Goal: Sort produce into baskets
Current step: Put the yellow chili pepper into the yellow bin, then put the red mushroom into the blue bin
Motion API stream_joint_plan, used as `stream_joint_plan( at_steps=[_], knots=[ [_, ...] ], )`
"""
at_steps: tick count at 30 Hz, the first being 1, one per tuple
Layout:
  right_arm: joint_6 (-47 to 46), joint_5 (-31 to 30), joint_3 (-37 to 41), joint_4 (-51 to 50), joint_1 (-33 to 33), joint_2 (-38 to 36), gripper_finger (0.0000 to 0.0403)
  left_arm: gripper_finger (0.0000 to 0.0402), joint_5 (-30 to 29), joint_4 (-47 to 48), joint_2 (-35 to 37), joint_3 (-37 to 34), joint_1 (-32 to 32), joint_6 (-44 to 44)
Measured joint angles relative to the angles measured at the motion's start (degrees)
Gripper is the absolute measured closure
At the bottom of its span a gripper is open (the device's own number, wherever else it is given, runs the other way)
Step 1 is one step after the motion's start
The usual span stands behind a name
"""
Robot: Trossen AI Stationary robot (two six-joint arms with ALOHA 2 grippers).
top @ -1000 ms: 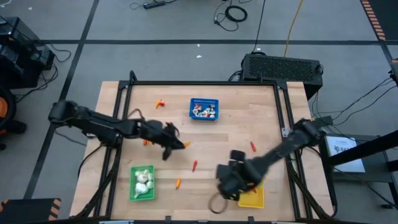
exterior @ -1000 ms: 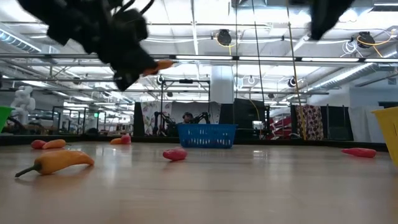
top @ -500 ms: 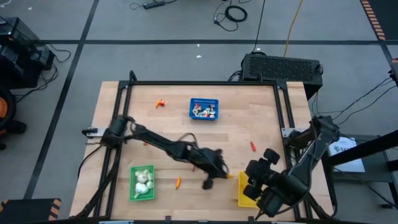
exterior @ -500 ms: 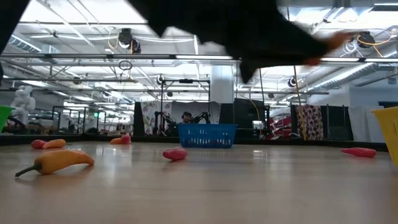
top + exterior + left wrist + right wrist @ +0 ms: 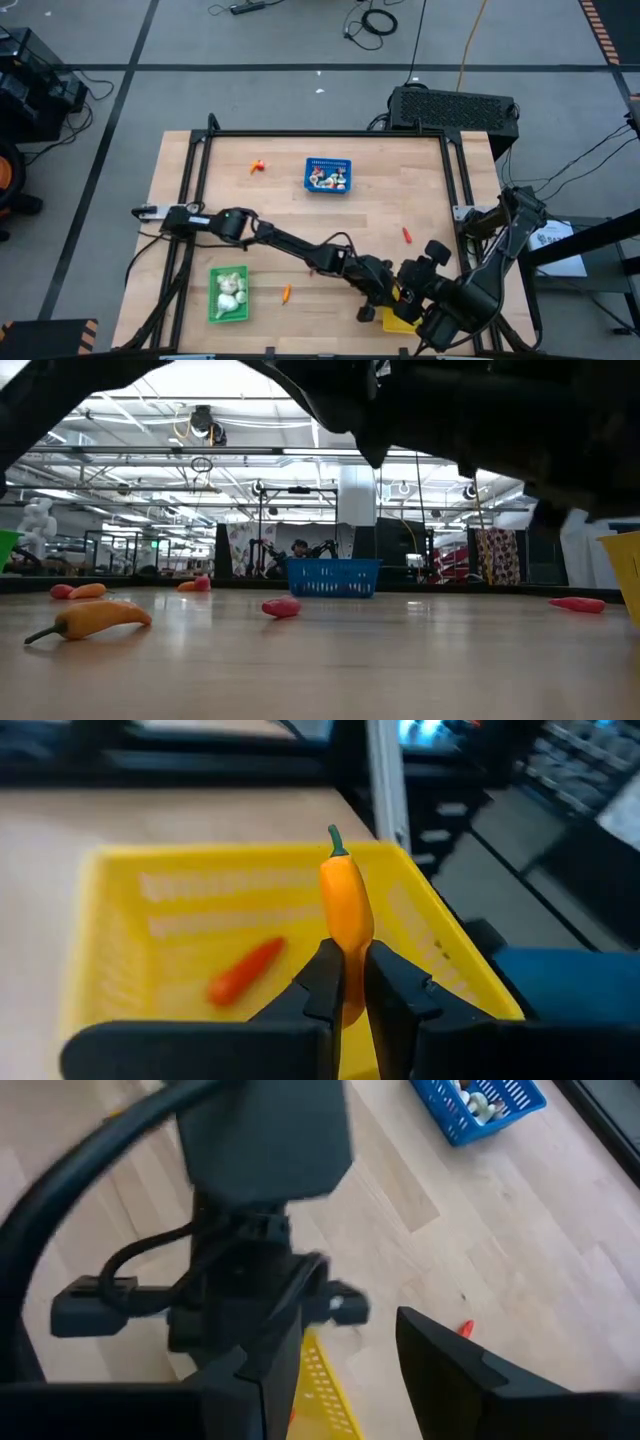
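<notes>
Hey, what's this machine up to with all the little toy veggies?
It is sorting toy produce into baskets. The left gripper has its fingers shut on an orange pepper and holds it over the yellow basket, where a small red-orange piece already lies. The right gripper, empty, waits close by at the same basket. More pieces lie loose on the table, and the green basket and blue basket already hold some.

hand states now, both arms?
Left hand: closed on an orange pepper, over the yellow basket.
Right hand: open, empty.
</notes>
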State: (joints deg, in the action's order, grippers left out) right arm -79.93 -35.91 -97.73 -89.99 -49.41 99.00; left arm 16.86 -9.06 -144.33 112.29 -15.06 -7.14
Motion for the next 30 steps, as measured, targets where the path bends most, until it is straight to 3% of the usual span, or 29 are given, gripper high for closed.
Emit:
stream_joint_plan(
  at_steps=[9,18,22,30],
  knots=[
    [1.38,-0.60,0.00,-0.01,0.14,0.00,0.0248,0.0356,-0.89,0.62,-0.46,0.56,-0.44,1.90],
    [2.71,-1.74,0.00,-0.01,0.63,0.00,0.0248,0.0263,-1.27,1.70,-0.29,0.56,-0.47,3.40],
    [2.76,-1.69,0.00,-0.01,0.63,0.00,0.0248,0.0248,-1.22,2.40,-0.09,0.56,-0.02,3.42],
    [3.29,-1.61,-0.04,-0.14,0.74,-0.02,0.0248,0.0246,-2.73,15.43,5.52,0.50,2.06,8.50]
  ],
)
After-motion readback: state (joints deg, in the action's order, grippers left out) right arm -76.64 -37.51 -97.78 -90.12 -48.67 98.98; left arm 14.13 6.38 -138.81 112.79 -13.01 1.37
